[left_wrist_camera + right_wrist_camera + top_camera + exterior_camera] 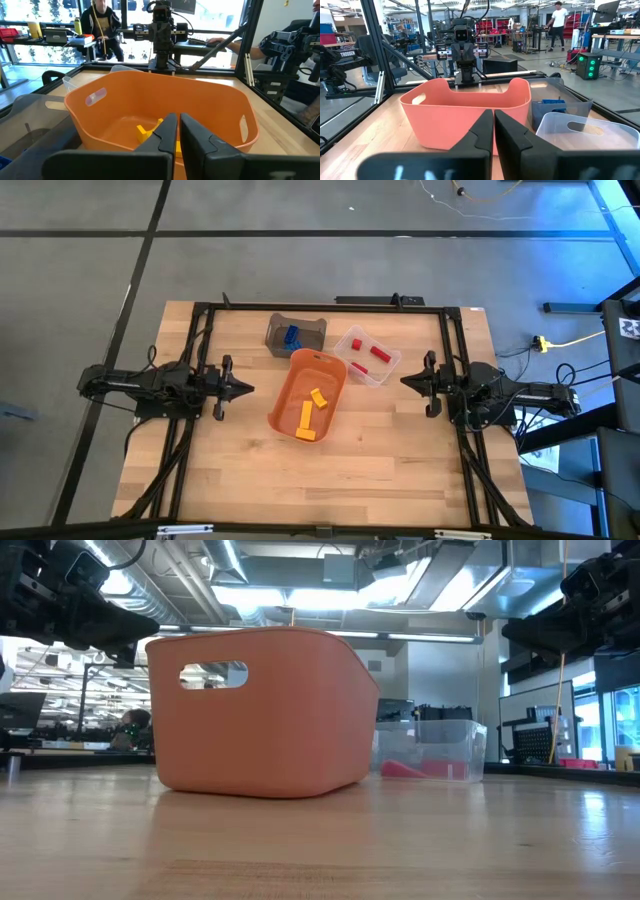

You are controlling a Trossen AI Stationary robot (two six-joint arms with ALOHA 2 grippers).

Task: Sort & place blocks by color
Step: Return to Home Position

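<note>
Yellow blocks (310, 418) lie in the orange tub (290, 412) in the table's middle; more than one shows in the left wrist view. Blue blocks (291, 336) sit in the grey bin (310, 326), red blocks (372, 350) in the clear bin (388, 370). My left gripper (248, 389) hovers left of the tub, shut and empty (178, 131). My right gripper (405, 380) hovers right of the clear bin, shut and empty (493, 127).
The tub (260, 710) stands in the table's middle, with the grey bin and the clear bin (432, 748) behind it toward the far edge. Black frame rails (320, 308) run along the table's far edge and sides. Bare wood (340, 475) lies toward the near edge. People stand in the room beyond.
</note>
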